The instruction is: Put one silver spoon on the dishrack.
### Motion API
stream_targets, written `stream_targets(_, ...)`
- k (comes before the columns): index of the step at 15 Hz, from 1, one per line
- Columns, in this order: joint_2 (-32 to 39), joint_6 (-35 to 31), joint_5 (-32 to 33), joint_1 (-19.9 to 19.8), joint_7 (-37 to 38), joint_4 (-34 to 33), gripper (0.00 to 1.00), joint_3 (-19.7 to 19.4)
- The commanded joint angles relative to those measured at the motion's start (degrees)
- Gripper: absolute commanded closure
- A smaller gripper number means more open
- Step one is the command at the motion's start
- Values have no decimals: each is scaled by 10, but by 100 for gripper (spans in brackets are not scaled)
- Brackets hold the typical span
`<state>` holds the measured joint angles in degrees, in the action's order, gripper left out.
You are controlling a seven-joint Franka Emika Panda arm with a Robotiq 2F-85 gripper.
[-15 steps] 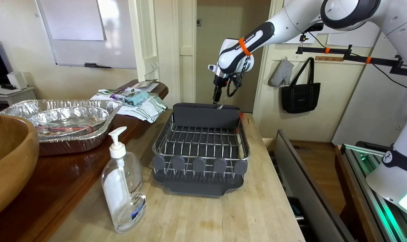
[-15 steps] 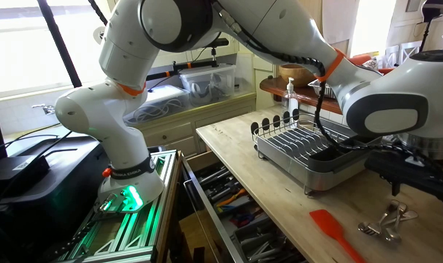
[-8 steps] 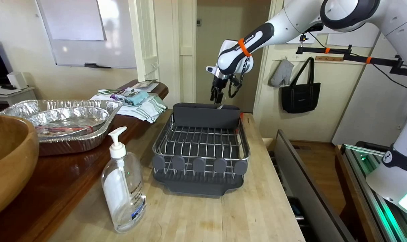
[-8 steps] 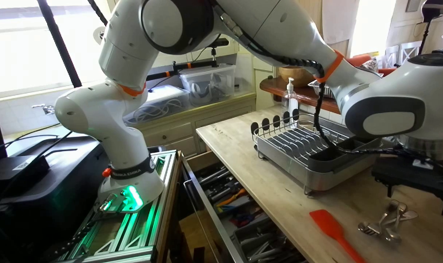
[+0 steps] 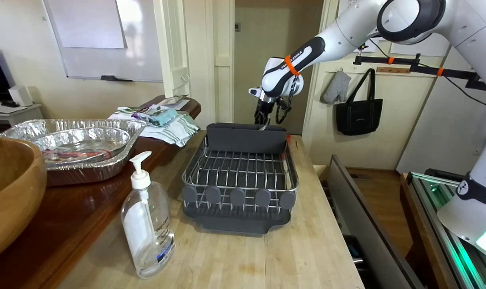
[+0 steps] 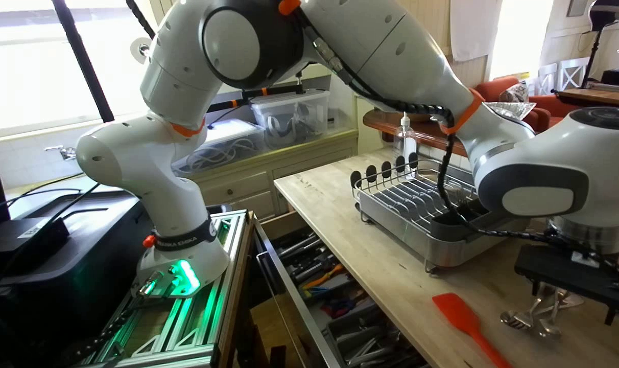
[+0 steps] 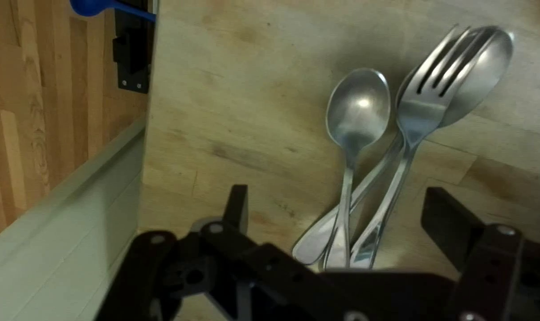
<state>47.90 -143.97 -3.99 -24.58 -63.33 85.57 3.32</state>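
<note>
A small silver spoon (image 7: 359, 107) lies bowl-up on the wooden counter in the wrist view. Its handle crosses the handle of a larger spoon (image 7: 488, 62), which lies partly under a fork (image 7: 419, 109). My gripper (image 7: 337, 203) is open and empty, its fingers on either side of the handles and apart from them; the handle ends are partly hidden. In an exterior view the gripper (image 6: 572, 302) hovers over the cutlery and hides part of it. The dishrack (image 6: 401, 222) stands beside the cutlery; it also shows in an exterior view (image 5: 239, 220), with my gripper behind it.
A red spatula (image 6: 465, 317) lies near the cutlery. An open drawer (image 6: 309, 301) of utensils runs along the counter. A pump bottle (image 5: 148, 228) stands by the rack. A silver utensil tip (image 5: 264, 127) shows above the rack's far wall.
My arm has come down, and the gripper is lower over the cutlery handles. The hand also turned slightly and shifted a little sideways. The cutlery and rack have not moved.
</note>
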Motion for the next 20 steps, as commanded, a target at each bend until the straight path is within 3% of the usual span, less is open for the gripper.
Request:
stream_targets(1,25,-21,-24,-20,-19,-14,0,22)
stream_targets(9,45,-29,-44,-36,-19,-28,0,40)
stream_targets(20,74,-52,-40,-33,-4,-54,0,32)
